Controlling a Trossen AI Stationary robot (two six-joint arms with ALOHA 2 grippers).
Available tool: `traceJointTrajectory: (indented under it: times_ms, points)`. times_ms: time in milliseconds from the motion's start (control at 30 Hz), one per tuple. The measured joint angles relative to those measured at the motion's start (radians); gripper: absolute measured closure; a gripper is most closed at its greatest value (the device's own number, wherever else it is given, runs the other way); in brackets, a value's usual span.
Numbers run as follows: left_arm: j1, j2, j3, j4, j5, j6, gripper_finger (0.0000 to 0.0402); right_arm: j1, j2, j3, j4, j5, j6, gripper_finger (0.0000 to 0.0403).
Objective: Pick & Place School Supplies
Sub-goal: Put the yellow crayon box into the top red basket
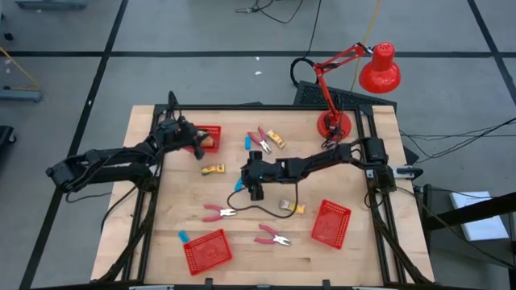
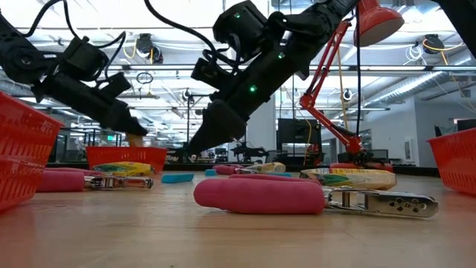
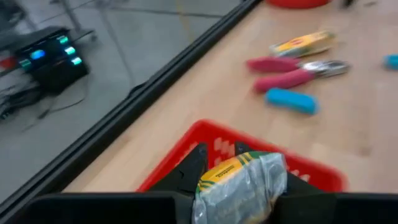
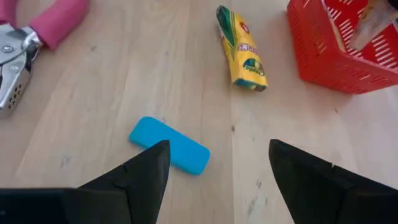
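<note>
Two grippers worked — the left gripper point(image 3: 217, 163) pinched a crayon pack point(image 3: 239, 183) over the basket's point(image 3: 323, 174) rim; the right gripper point(image 4: 217, 165) hung spread above a blue eraser point(image 4: 169, 154), bare wood around it.

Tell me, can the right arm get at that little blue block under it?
Probably yes: the right gripper hangs just over the blue block, jaws wide, with bare table around it; the yellow packet lies well clear.
</note>
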Motion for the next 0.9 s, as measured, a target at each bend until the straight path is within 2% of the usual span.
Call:
traceJointTrajectory:
  times_ms: [167,267,300,367,533,633,767,833,900]
  points:
    - [0.000,0.000,-0.001,-0.030,-0.095,-0.056,0.0331,0.002,-0.003,0.000,-0.004,0.003,0.003,0.0140]
    - [0.001,0.000,-0.001,-0.037,-0.103,-0.080,0.0331,0.002,-0.003,0.000,-0.005,0.003,0.002,0.0140]
    - [0.001,0.000,-0.001,-0.036,-0.093,-0.086,0.0325,0.002,-0.003,0.000,-0.004,0.003,0.003,0.0140]
    - [0.000,0.000,-0.001,-0.034,-0.072,-0.099,0.0283,0.002,-0.003,0.000,-0.005,0.003,0.003,0.0140]
    - [0.000,0.000,-0.001,0.014,-0.002,-0.133,0.0163,0.002,-0.003,0.000,-0.005,0.001,0.003,0.0140]
    - [0.000,0.000,-0.001,0.052,0.056,-0.133,0.0121,-0.001,-0.003,0.000,-0.004,0.006,0.003,0.0140]
    - [-0.002,0.000,-0.001,0.171,0.194,-0.158,0.0105,-0.019,-0.003,0.000,-0.015,0.084,-0.031,0.0140]
    - [-0.005,0.000,-0.001,0.246,0.267,-0.182,0.0109,-0.042,-0.003,0.000,-0.028,0.131,-0.052,0.0140]
    - [-0.011,0.000,-0.001,0.307,0.326,-0.213,0.0117,-0.079,-0.003,0.000,-0.057,0.135,-0.057,0.0140]
